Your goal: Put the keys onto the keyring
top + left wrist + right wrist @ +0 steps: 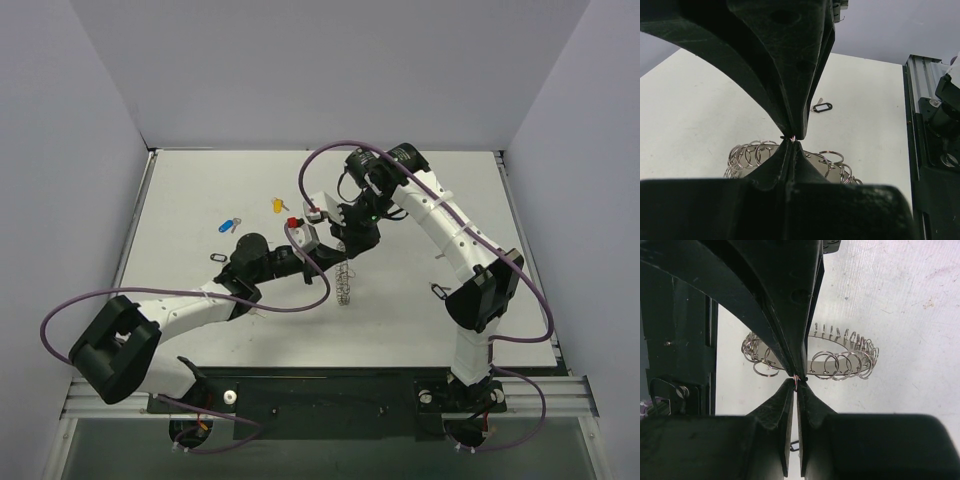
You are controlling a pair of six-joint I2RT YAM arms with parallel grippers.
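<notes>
— Since both arms meet over the middle of the table (200, 190), where does the keyring (345, 285) sit?

— Right under them, just near of the two claws. From above it shows edge-on, a thin upright coil. In the wrist views it is a flat silver band with many small wire loops around its rim.

— What is the left claw (792, 138) doing?

— It is clenched, its fingertips pressed together on a thin bit of wire at the rim of the keyring.

— And the right claw (797, 380)?

— Just opening, slightly parted around a loop at the rim of the keyring, with more loops on either side of its fingertips.

— Where are the keys?

— The yellow key (279, 205) lies on the table to the far left of the keyring, and the blue key (230, 224) lies further left and a little nearer. Both are well apart from the keyring.

— Anything else?

— A black tag (822, 107) lies on the table to the right, near the right arm's elbow.
</notes>
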